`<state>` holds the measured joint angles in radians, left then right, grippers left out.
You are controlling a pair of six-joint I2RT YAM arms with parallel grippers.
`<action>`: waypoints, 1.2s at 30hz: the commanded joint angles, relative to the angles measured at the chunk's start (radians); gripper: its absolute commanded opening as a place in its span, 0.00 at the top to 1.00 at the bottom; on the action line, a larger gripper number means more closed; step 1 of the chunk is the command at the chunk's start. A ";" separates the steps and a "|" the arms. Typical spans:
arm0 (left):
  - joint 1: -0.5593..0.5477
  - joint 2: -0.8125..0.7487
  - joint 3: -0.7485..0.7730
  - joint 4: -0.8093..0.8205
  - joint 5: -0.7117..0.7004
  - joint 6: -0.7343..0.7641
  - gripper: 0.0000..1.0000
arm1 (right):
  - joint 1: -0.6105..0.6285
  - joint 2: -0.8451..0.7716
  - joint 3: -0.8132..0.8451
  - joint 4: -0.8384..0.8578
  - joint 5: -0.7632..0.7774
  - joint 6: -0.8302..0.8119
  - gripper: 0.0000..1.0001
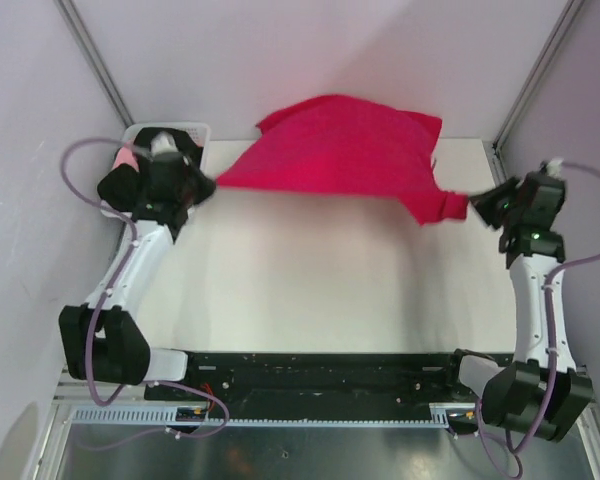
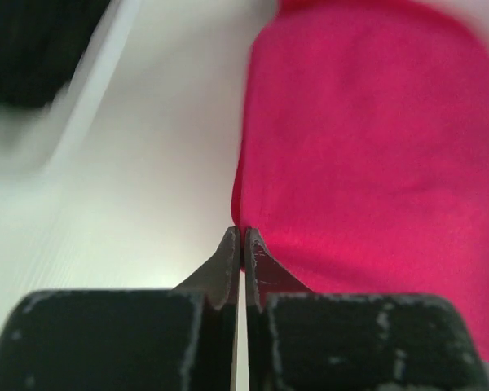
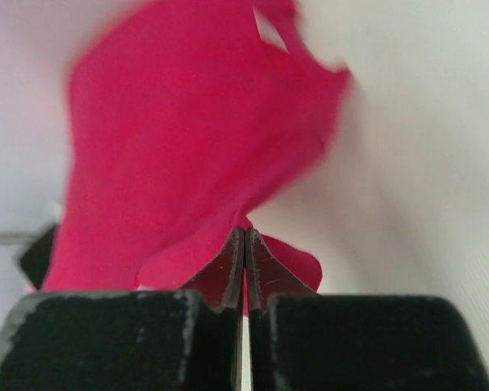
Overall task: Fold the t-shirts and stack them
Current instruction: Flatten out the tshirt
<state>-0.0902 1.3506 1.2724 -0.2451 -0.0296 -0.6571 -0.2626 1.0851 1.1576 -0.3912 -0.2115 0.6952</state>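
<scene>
The red t-shirt hangs stretched in the air across the back of the table, held at both ends. My left gripper is shut on its left corner; in the left wrist view the red cloth spreads up from the closed fingertips. My right gripper is shut on the right corner; in the right wrist view the cloth hangs blurred beyond the closed tips. A black shirt lies in the basket, blurred.
The white plastic basket stands at the back left, mostly hidden behind my left arm; its rim shows in the left wrist view. The white table lies under the lifted shirt. Grey walls close in on three sides.
</scene>
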 commanded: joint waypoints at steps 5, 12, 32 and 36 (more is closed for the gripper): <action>0.014 -0.004 -0.457 -0.034 -0.047 -0.120 1.00 | 0.042 0.039 -0.431 -0.113 -0.066 -0.060 0.96; 0.012 0.013 -0.539 -0.037 -0.019 -0.110 1.00 | 0.075 0.034 -0.472 -0.177 -0.035 -0.097 0.67; 0.012 -0.362 -0.614 -0.214 -0.102 -0.077 0.56 | 0.468 -0.130 -0.480 -0.424 0.286 0.093 0.43; 0.011 -0.337 -0.617 -0.211 -0.106 -0.092 0.55 | 0.547 -0.110 -0.480 -0.438 0.348 0.139 0.43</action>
<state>-0.0845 0.9932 0.6643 -0.4351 -0.0971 -0.7353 0.2276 0.9684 0.6697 -0.7914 0.0231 0.7551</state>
